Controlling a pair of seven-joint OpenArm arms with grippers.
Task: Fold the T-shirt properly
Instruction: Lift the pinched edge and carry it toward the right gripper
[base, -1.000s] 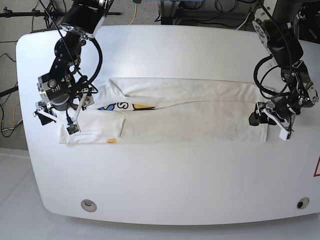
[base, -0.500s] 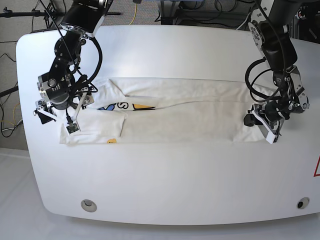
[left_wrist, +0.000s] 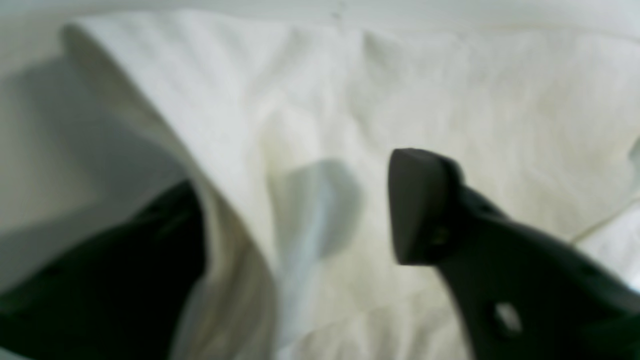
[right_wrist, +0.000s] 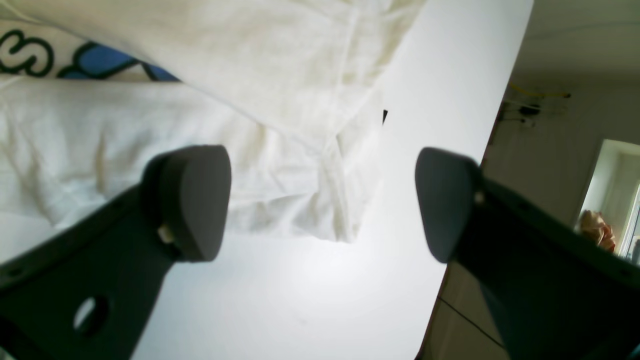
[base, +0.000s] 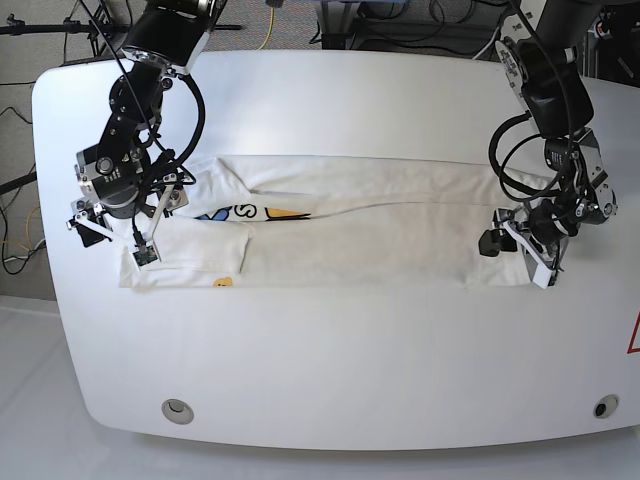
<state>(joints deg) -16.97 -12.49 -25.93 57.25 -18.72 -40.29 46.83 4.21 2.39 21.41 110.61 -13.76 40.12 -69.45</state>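
While the T-shirt (base: 340, 225) is lying lengthwise between the desk's (base: 330, 370) side edges, the left gripper (base: 518, 248) is straddling its hem edge unclosed, and the right gripper (base: 112, 234) is gaping over the collar end.

The base camera is looking down from high at 6 o'clock over the whole table (base: 330, 370). Both wrist cameras are peering very close past their fingers, sharing the T-shirt (base: 360, 225) with it at 3 and 9 o'clock.
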